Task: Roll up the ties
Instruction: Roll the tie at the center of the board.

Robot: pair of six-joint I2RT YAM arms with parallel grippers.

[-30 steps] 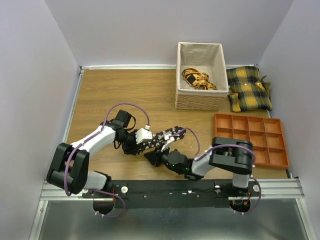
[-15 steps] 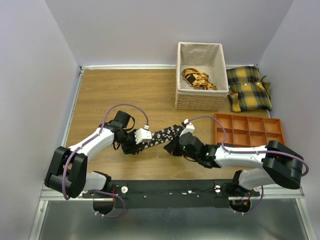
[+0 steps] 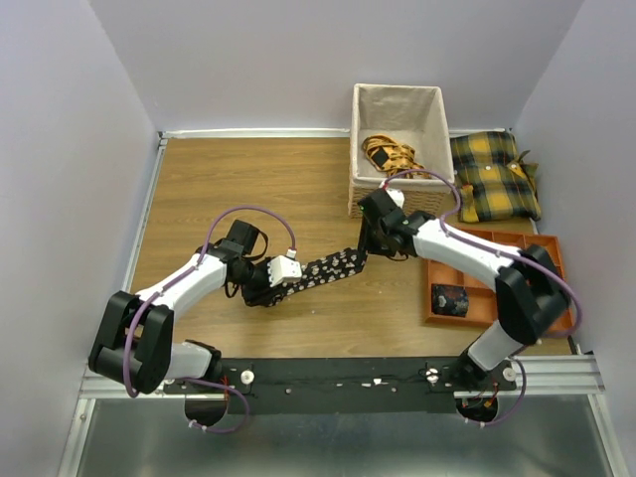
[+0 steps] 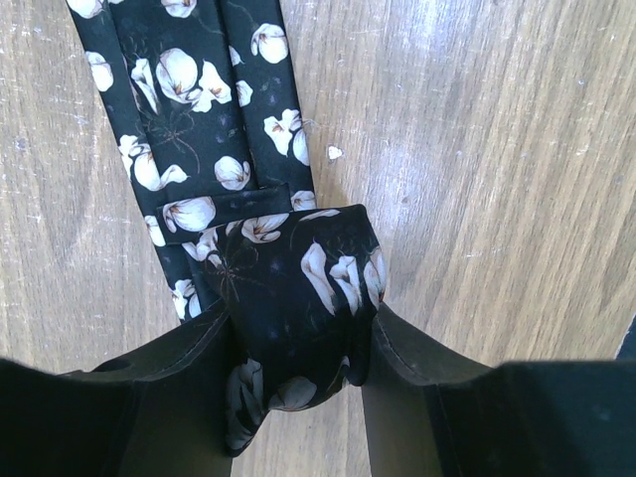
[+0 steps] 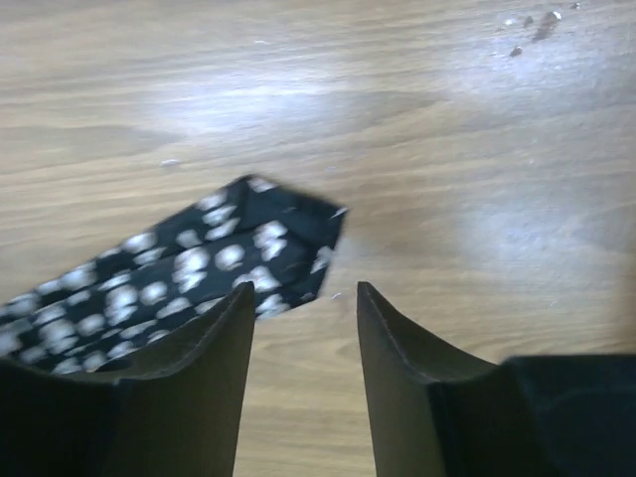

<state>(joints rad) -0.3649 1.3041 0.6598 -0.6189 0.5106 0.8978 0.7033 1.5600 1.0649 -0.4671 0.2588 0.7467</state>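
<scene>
A black tie with white flowers (image 3: 323, 270) lies as a strip on the wooden table. My left gripper (image 3: 266, 288) is shut on its folded near end, seen in the left wrist view (image 4: 298, 298) between the fingers (image 4: 402, 368). My right gripper (image 3: 369, 245) hovers open and empty over the strip's far end. In the right wrist view that end (image 5: 238, 248) lies just ahead and left of the gripper (image 5: 303, 298). A rolled tie coil (image 3: 449, 298) sits in a near-left compartment of the orange tray (image 3: 517, 288).
A woven basket (image 3: 397, 204) holding yellow-orange fabric stands at the back, just behind my right gripper. Yellow-and-black plaid cushions (image 3: 494, 175) lie to the right of it. The walls close in on the left and right.
My right arm has swung from the near centre of the table out to the far end of the strip. The coil in the tray has come into view. My left gripper has stayed put.
</scene>
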